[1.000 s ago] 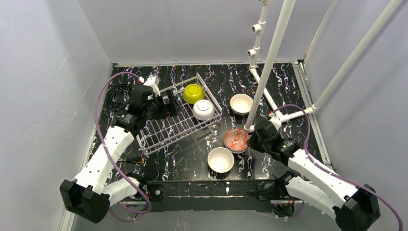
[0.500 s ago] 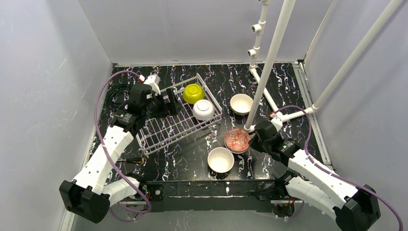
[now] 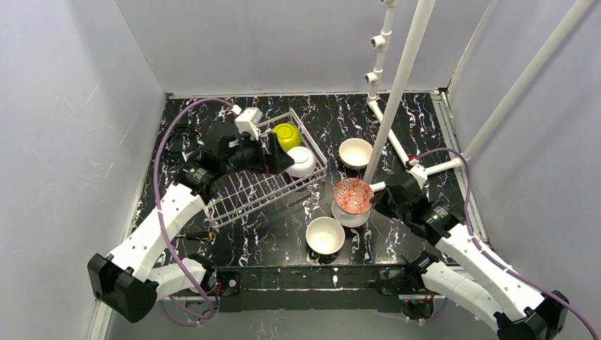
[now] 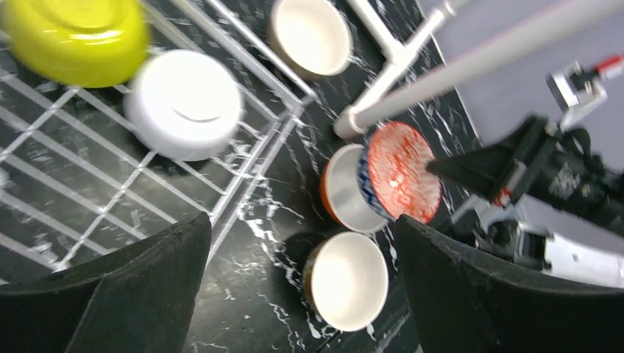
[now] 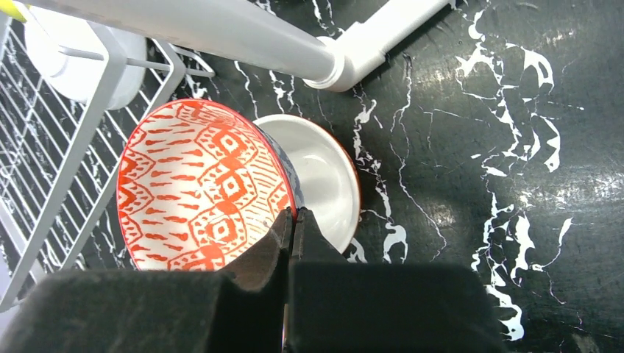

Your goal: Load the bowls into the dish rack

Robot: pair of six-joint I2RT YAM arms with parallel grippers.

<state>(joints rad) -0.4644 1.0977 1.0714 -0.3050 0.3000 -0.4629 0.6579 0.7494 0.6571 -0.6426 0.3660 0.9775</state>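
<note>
The wire dish rack (image 3: 244, 195) holds a yellow-green bowl (image 3: 286, 134) and an upturned white bowl (image 3: 302, 163) at its far right end. My left gripper (image 3: 281, 160) hovers open and empty over that end; in its wrist view (image 4: 302, 287) both bowls show (image 4: 73, 37) (image 4: 184, 103). My right gripper (image 3: 373, 202) is shut on the rim of the red-patterned, blue-white bowl (image 5: 199, 187), holding it tilted just above the orange bowl (image 5: 324, 173). One tan bowl (image 3: 325, 235) sits near the front, another (image 3: 354, 152) behind the pipe.
A white pipe frame (image 3: 398, 92) rises beside the right gripper, its foot on the dark marbled table (image 3: 283, 227) next to the lifted bowl. The rack's right wall (image 5: 66, 169) stands just left of the held bowl. Grey walls enclose the table.
My right gripper has lifted the red-patterned bowl out of the orange bowl and tilted it. My left gripper has moved right across the rack, over the bowls.
</note>
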